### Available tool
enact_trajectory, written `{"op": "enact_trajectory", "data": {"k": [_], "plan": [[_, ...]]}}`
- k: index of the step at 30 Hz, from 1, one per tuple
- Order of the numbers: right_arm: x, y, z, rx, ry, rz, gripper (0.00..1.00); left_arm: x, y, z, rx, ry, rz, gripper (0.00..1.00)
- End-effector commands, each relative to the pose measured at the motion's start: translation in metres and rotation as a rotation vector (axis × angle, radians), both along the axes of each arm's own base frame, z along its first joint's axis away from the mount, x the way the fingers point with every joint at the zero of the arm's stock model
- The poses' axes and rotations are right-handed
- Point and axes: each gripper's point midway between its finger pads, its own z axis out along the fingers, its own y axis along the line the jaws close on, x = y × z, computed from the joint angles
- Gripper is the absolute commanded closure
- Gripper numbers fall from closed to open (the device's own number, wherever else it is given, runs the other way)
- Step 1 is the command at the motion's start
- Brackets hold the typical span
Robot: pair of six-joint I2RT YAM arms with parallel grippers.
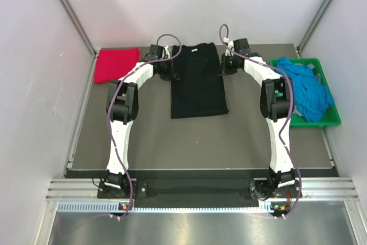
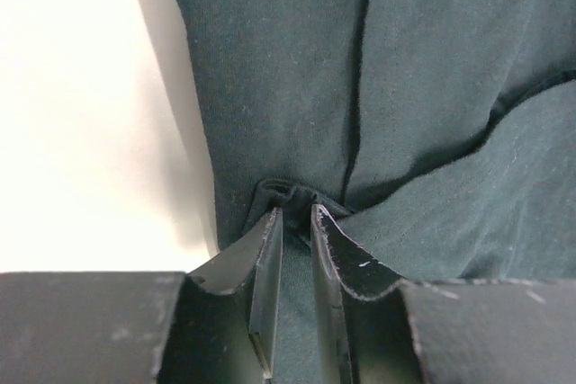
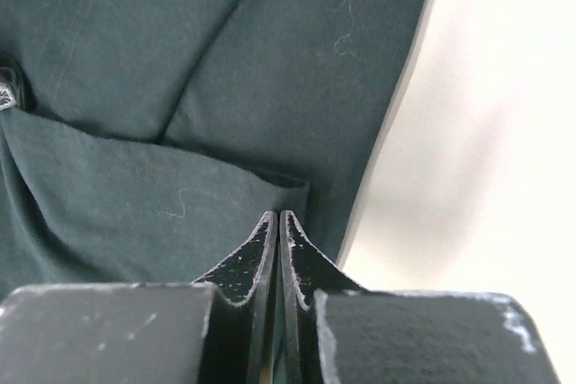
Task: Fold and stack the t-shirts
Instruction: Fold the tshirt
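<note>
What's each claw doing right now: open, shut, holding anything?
Left claw: shut, pinching a bunch of the black t-shirt.
Right claw: shut on a folded edge of the same black t-shirt.

You have a plain black t-shirt (image 1: 198, 81), reading dark teal-grey in both wrist views, a plain magenta-red t-shirt (image 1: 116, 64), and bright blue t-shirts (image 1: 307, 90) in a green crate (image 1: 315, 123). The bench (image 1: 229, 142) is dark grey-brown. Your arms (image 1: 117, 147) are white with black joints and purple cables (image 1: 170, 35), the left pincer (image 2: 297, 213) and right pincer (image 3: 274, 218) matte black.
</note>
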Motion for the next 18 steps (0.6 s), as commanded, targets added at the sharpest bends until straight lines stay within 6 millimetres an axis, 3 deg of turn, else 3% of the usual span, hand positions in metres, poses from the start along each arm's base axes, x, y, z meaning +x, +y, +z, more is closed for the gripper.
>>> {"op": "enact_trajectory", "data": {"k": [1,13,16,18], "plan": [[0.028,-0.01,0.011,0.02,-0.079,-0.041,1.0,0.02,0.015,-0.014,0.067,-0.042,0.05,0.75],[0.034,-0.019,0.004,0.03,-0.094,-0.066,1.0,0.023,0.015,-0.015,0.048,-0.039,0.057,0.74],[0.033,-0.017,0.006,0.043,-0.093,-0.062,1.0,0.024,0.014,-0.007,0.046,-0.045,0.057,0.73],[0.029,-0.015,0.012,0.052,-0.08,-0.054,0.92,0.024,0.013,0.008,0.039,-0.052,0.049,0.73]]}}
